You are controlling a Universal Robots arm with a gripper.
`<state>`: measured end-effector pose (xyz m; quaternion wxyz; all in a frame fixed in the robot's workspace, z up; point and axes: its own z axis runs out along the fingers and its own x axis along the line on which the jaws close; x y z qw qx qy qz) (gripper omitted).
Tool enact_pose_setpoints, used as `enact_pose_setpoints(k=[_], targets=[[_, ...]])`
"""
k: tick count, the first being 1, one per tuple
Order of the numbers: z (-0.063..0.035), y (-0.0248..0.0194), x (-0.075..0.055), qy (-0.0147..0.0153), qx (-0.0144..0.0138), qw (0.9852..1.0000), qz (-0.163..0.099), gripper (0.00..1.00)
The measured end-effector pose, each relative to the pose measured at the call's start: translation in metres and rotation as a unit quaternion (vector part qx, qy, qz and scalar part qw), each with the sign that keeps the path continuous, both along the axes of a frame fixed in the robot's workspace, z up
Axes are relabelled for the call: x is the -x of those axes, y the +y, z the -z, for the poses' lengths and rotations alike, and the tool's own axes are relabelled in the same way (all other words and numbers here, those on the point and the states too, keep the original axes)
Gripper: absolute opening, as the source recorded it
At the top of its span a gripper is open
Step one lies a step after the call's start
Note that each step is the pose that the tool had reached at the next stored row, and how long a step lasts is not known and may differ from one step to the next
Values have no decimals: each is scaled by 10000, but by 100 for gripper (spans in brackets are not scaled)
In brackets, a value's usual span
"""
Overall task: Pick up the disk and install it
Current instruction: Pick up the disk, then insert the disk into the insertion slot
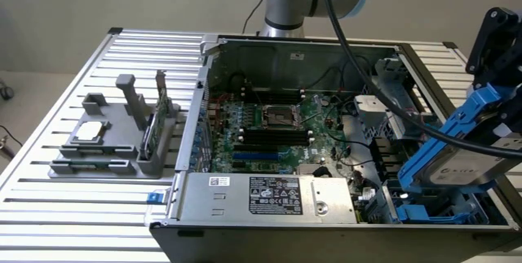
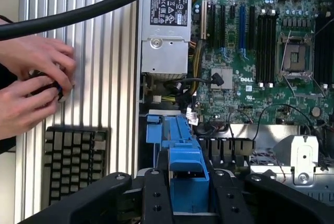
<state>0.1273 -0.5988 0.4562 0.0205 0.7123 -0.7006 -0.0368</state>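
One black gripper (image 1: 492, 78) in the exterior view holds the blue-framed disk (image 1: 461, 164) tilted over the drive bay (image 1: 432, 215) at the open computer case's (image 1: 277, 55) right end, and in the wrist view its half-closed jaws clamp the disk's carrier near the motherboard (image 2: 250, 78).

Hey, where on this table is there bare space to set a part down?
Bare slats of the table lie around the grey holder, on the exterior view's left of the computer case. Inside the case it is crowded: motherboard, drive bays, and the disk over them. A person's hands are at one table edge, beside a keyboard.
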Motion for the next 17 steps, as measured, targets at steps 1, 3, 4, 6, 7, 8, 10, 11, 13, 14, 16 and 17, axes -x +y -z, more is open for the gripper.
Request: enact_pose_setpoints(k=[1, 3, 4, 6, 7, 8, 10, 11, 13, 14, 16, 17], targets=[[15, 0, -6, -5, 0, 10000, 0, 33], [46, 0, -14, -14, -1, 10000, 1, 33], [62, 0, -14, -18, 0, 10000, 1, 33], [99, 0, -15, -20, 4, 10000, 1, 33], [108, 0, -15, -21, 7, 10000, 1, 33], [110, -1, -15, -21, 12, 10000, 1, 33], [110, -1, -15, -21, 18, 10000, 1, 33], [109, 0, -15, -21, 22, 10000, 1, 33], [109, 0, -15, -21, 23, 10000, 1, 33], [109, 0, -15, -21, 24, 10000, 1, 33], [110, 0, -15, -21, 23, 10000, 1, 33], [110, 0, -15, -21, 24, 10000, 1, 33]])
